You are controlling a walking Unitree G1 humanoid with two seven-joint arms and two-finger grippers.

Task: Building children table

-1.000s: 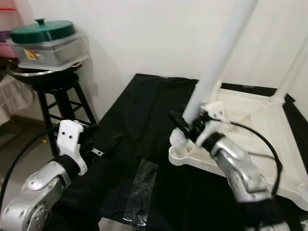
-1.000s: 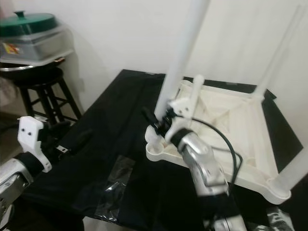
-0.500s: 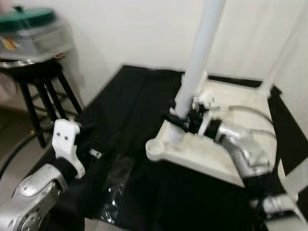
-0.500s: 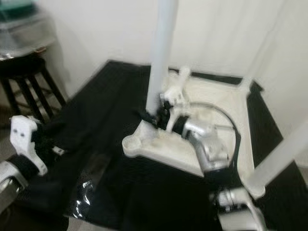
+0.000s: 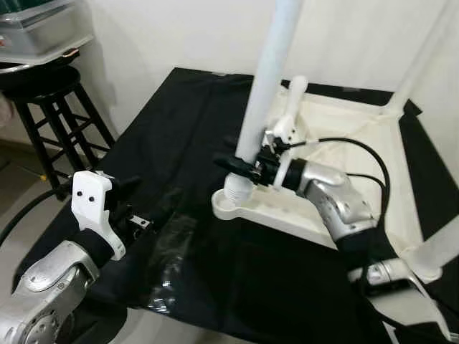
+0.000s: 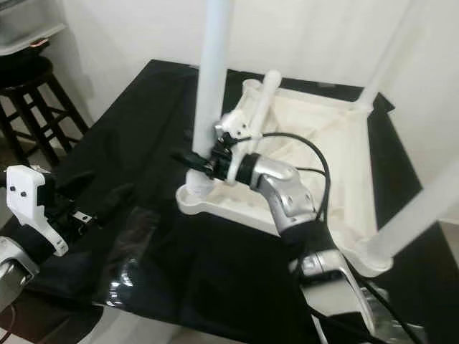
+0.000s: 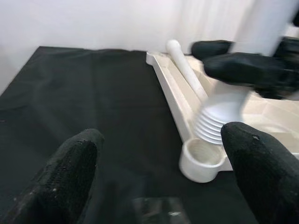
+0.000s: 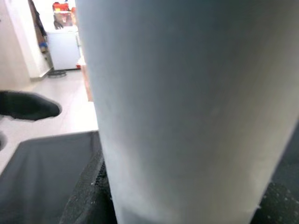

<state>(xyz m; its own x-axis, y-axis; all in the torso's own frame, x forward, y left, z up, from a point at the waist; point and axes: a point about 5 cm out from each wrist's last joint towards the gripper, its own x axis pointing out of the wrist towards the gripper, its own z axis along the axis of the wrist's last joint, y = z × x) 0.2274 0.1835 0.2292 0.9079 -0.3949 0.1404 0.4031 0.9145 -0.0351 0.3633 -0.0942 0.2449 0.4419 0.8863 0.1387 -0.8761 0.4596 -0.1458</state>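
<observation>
A white children's table top [image 5: 358, 143] lies upside down on a black cloth [image 5: 179, 129]. My right gripper [image 5: 240, 163] is shut on a white leg [image 5: 265, 79] near its lower end. The leg stands almost upright, leaning slightly. Its ribbed end [image 7: 212, 123] hangs just over the round corner socket [image 7: 201, 156] at the table's near left corner. Two other legs [image 5: 419, 57] [image 5: 439, 251] stand in the right corners. A loose white rod [image 7: 184, 65] lies along the table's left rim. My left gripper [image 7: 159, 158] is open, well above the cloth, left of the socket.
A black stool [image 5: 43, 107] with a clear lidded box [image 5: 43, 29] on it stands at the far left by the white wall. A crumpled sheet of clear plastic [image 5: 172, 244] lies on the cloth near its front edge.
The camera has swung and dipped, so the whole scene has shifted. The held leg has gone from a strong lean to nearly upright over the corner socket. The left arm has moved a little way.
</observation>
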